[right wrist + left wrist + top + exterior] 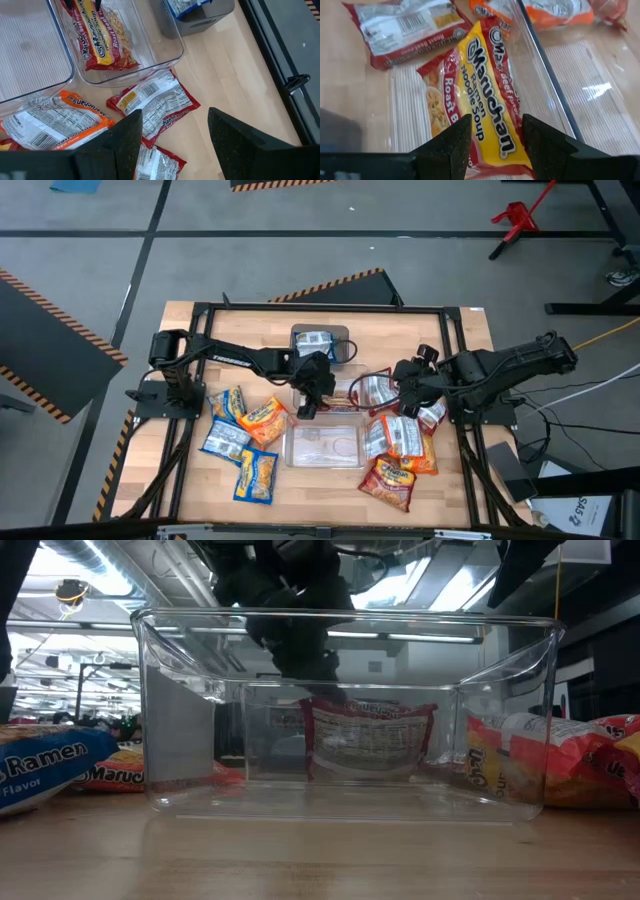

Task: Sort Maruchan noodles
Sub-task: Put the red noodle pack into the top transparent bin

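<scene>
Overhead, the left gripper hung over the middle clear plastic rectangular bin, sorting by flavour.

Low down, the near empty clear bin stood ready.

In the left wrist view, its jaws hung parted and empty over a red-and-yellow crinkly Maruchan roast-beef packet in the middle bin.

From the right wrist, the right gripper hovered with jaws parted and empty above a red-and-silver packet on the wooden worktop.

The right gripper hangs above the wooden table, its two dark fingers apart with nothing between them. Under it lies a red-and-silver packet. At ten o'clock from this packet, a red-and-yellow packet lies inside a clear bin. An orange packet lies at nine o'clock.
</scene>
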Tool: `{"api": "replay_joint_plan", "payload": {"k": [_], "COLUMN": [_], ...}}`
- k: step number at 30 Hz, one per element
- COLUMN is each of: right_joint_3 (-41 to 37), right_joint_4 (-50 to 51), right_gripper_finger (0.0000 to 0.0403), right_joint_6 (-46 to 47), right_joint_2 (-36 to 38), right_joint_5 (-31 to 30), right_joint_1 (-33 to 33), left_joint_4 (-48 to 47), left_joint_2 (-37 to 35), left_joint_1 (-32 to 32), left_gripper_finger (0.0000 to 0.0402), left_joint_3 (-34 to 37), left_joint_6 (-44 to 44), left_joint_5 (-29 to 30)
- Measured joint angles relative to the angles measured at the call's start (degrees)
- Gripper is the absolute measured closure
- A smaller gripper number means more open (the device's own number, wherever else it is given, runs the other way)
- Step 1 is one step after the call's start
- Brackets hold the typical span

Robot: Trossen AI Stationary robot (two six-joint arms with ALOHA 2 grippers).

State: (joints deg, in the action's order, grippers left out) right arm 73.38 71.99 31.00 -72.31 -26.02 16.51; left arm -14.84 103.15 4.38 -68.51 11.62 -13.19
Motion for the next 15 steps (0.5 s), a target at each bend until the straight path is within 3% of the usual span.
{"api": "replay_joint_plan", "payload": {"k": [15], "right_joint_3": [0.0], "right_joint_4": [-0.2], "right_gripper_finger": [0.0191], "right_joint_6": [-1.3], "right_joint_2": [0.0], "right_joint_5": [-0.1], "right_joint_1": [0.0], "left_joint_4": [-2.5], "left_joint_2": [0.1], "left_joint_1": [0.3], "left_gripper_finger": [0.0237], "left_joint_3": [0.0], "left_joint_6": [-0.5], "left_joint_5": [3.4]}}
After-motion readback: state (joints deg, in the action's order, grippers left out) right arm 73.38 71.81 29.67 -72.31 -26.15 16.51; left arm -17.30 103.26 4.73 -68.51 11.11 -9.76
